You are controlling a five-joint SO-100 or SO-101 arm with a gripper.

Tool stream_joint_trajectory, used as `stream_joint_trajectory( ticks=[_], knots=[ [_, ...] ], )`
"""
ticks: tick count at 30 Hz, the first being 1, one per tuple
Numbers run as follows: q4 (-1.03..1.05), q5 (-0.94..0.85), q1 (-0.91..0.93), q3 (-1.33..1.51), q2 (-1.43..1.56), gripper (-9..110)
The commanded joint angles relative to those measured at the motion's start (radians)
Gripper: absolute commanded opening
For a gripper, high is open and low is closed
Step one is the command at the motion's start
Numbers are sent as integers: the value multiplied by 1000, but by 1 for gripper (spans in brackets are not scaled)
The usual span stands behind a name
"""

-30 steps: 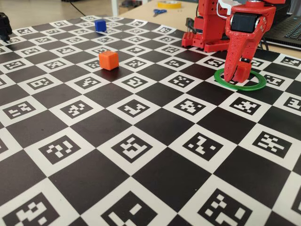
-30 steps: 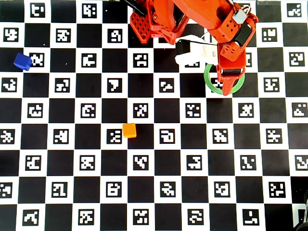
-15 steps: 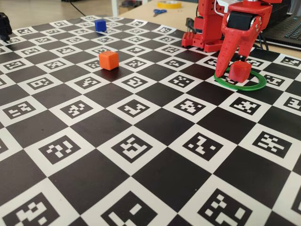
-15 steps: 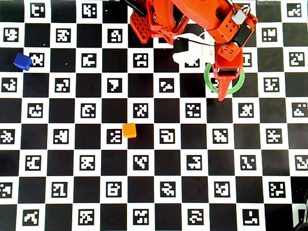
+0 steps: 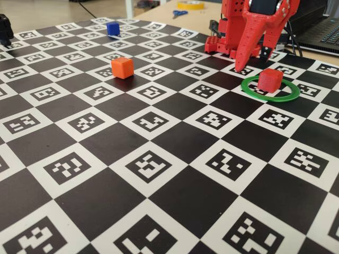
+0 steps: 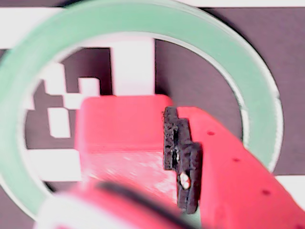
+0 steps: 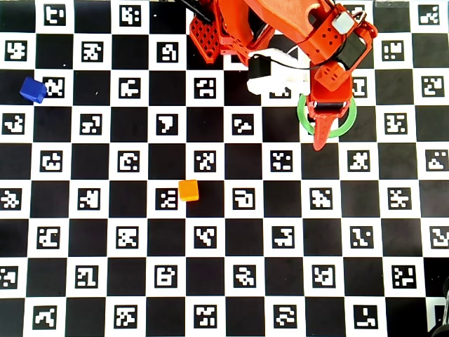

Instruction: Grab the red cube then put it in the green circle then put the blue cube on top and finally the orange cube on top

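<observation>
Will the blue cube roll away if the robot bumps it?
Probably not. The blue cube has flat faces and sits square on the board, so it would likely slide, not roll. It looks small and solid, probably light and stiff.

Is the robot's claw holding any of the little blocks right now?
No, nothing is held. The gripper is open and still beside the red cube, which sits by itself inside the green circle.

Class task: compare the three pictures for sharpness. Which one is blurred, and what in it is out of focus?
Wrist view: soft throughout, with the green circle, red cube and pincer finger all fuzzy-edged. Fixed view: crisp on the orange cube. Overhead view: sharp, evenly lit.
</observation>
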Motion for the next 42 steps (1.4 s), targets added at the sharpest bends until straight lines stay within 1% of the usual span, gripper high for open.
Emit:
stream_joint_trajectory(
  ticks=[1, 5, 11, 14, 21, 24, 26, 29, 32, 34, 37, 42],
  knots=[
    [69, -126, 97, -126, 55, 53],
    [149, -276, 221, -207, 58, 53],
    [238, -466, 457, -365, 48, 46],
    [308, -591, 588, -489, 17, 45],
    [442, -747, 867, -701, -64, 45],
    [465, -851, 973, -772, -95, 45],
    [466, -968, 1043, -818, -110, 45],
    [469, -1069, 1152, -874, -146, 45],
    [472, -1109, 1267, -908, -184, 45],
    [485, -1180, 1336, -942, -207, 45],
    [503, -1213, 1445, -999, -227, 45],
    [437, -1298, 1628, -1081, -256, 47]
  ],
)
